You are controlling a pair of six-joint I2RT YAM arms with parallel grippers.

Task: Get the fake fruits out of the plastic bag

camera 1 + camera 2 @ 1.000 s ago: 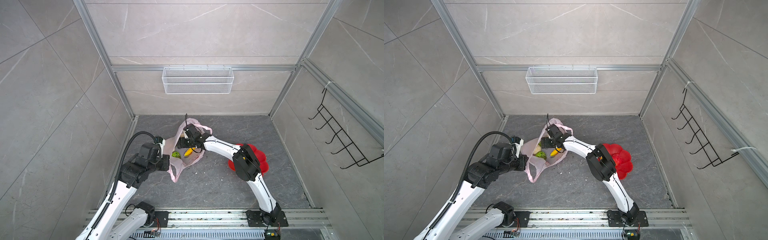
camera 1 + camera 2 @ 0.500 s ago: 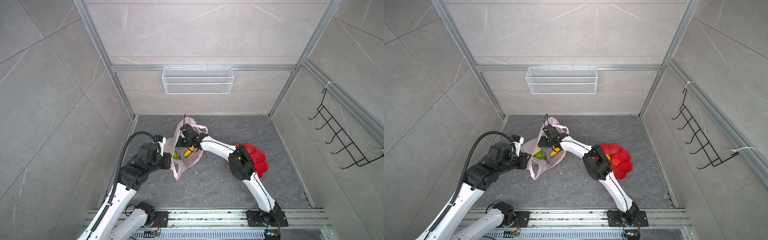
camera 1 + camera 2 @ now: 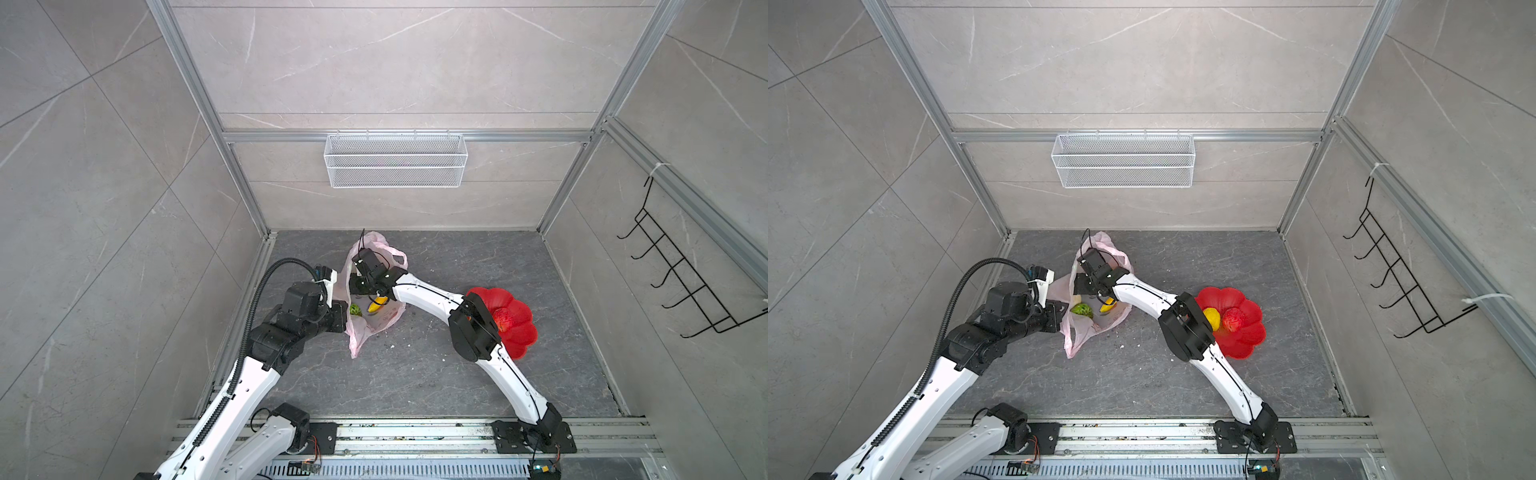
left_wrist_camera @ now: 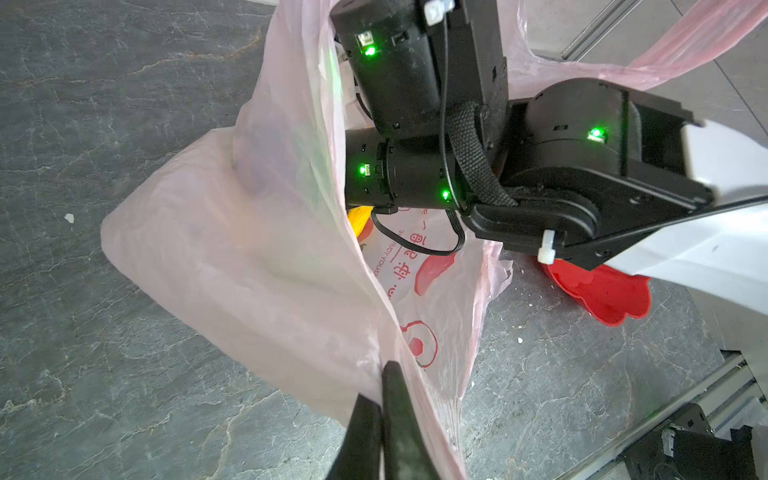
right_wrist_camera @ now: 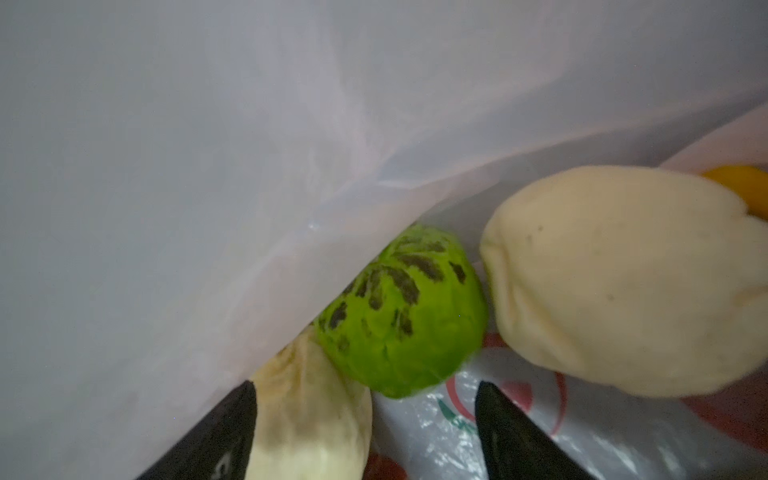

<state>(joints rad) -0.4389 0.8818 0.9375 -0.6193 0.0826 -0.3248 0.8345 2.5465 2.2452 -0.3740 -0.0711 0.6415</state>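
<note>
Two toy fruits sit on the red flower-shaped plate (image 3: 1246, 349) on the grey stone-look desk (image 3: 1142, 374): a yellow lump (image 3: 1212, 318) and a small red fruit (image 3: 1233, 319). The thin translucent pale-pink plastic bag (image 3: 358, 336) lies on the desk left of the plate, apart from it. The left hand (image 4: 380, 388) is closed, pinching the bag's rim. The right hand (image 5: 365, 388) reaches inside the bag with its jaws spread wide, gripping nothing. A knobbly cream lump (image 5: 307, 415) lies between its fingers, touching a bumpy green ball (image 5: 403, 316). A second cream lump (image 5: 615, 282) sits beside the ball, with a yellow banana (image 5: 744, 187) just beyond it.
</note>
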